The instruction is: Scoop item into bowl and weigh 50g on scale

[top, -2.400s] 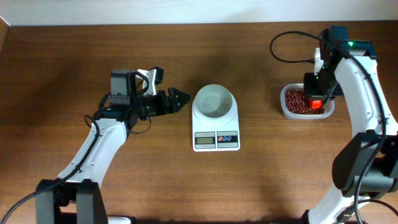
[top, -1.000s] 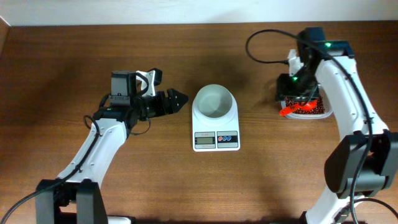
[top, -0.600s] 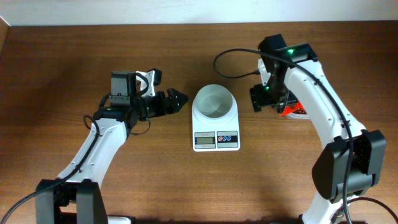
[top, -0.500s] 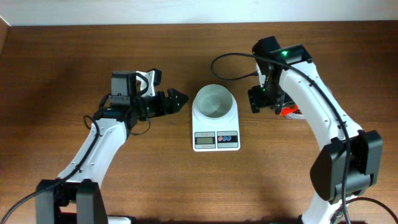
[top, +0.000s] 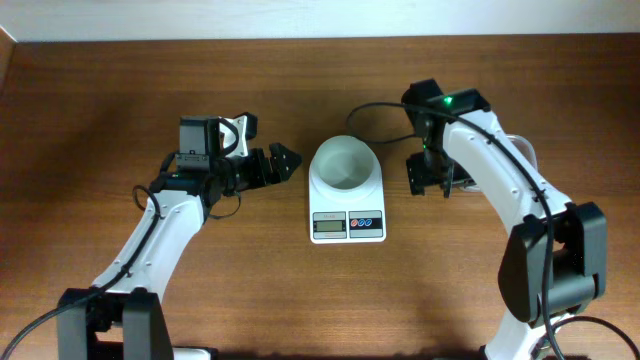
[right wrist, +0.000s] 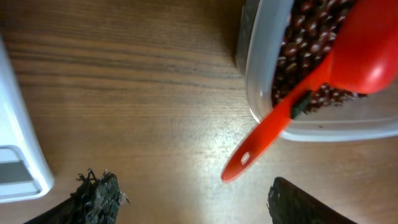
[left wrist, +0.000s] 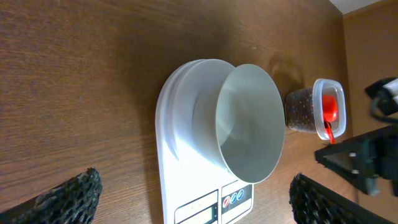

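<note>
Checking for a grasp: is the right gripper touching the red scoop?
Apart. The right wrist view shows bare table between the handle of the red scoop and each finger of the open right gripper; the scoop leans on the clear container rim.

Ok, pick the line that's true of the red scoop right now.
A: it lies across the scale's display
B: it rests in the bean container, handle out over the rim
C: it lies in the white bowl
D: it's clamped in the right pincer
B: the red scoop sits on the beans in the clear container, handle poking past the rim, while the right pincer is open and apart from it.
</note>
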Motion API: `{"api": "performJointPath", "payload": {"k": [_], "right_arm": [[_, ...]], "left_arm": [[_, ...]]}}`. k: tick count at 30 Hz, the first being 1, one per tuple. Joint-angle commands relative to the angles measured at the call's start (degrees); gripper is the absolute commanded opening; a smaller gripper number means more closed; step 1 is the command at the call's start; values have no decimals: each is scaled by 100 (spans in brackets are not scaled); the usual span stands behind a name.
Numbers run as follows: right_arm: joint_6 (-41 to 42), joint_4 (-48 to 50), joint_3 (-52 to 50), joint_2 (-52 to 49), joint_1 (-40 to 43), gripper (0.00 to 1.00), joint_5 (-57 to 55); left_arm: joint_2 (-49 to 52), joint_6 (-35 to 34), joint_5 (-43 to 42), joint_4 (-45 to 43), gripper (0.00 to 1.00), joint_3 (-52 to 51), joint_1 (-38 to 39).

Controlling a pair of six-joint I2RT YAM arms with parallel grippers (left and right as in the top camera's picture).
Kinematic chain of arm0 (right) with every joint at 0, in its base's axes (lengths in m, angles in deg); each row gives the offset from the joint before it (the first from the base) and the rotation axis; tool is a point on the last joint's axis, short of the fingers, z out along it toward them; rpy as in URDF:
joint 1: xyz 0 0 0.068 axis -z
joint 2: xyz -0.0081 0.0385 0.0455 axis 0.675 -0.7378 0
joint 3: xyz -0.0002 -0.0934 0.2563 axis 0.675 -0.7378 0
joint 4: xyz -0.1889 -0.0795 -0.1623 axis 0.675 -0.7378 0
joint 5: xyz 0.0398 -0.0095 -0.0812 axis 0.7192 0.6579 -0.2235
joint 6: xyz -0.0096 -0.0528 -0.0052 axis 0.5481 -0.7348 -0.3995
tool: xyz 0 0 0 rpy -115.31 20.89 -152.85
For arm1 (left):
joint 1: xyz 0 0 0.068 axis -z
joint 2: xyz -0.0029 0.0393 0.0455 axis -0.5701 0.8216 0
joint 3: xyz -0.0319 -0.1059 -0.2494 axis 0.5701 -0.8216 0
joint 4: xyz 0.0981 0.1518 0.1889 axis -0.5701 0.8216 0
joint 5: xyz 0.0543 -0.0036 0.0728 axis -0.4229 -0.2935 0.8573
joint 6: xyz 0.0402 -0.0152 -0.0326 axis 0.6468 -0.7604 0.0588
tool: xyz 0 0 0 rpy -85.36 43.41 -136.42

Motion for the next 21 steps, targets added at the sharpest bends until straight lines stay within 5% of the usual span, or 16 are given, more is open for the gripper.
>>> {"api": "performJointPath", "payload": {"k": [1,21], "right_arm": [[170,240,-369,-46,-44,78,-776],[555,380,-437,-46,129,68,-2048]], "left_arm": [[-76,90,57,11,99,59,-2],[-76,90,57,13,99,59,-2]]}}
